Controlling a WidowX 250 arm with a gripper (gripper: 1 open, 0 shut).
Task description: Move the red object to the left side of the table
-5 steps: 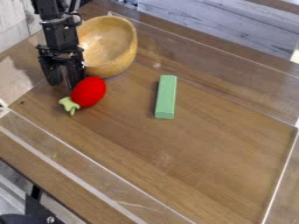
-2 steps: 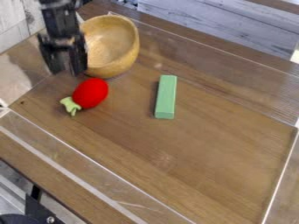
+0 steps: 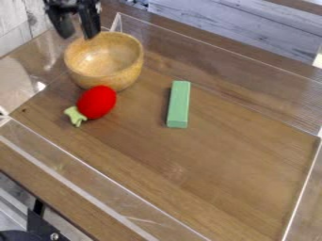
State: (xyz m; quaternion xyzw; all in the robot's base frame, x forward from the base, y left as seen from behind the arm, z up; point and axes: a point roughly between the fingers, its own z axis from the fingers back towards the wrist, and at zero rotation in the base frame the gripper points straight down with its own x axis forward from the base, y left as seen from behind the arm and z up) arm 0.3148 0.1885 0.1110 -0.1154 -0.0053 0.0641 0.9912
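The red object [image 3: 96, 101], a small round toy fruit with a pale green leafy end [image 3: 75, 115], lies on the left part of the brown wood-grain table [image 3: 214, 160]. The wooden bowl is touching it. My gripper [image 3: 73, 28] hangs high at the top left, above the far rim of the wooden bowl. Its black fingers [image 3: 59, 26] point downward and stand open, with nothing between them. It is well clear of the fruit.
A wooden bowl [image 3: 104, 59] sits just behind the fruit. A green rectangular block [image 3: 180, 104] lies to the fruit's right. A clear plastic rim [image 3: 75, 188] runs around the table's edges.
My gripper has risen from beside the fruit and drifted toward the back, uncovering the bowl. The fruit and block have stayed where they were.
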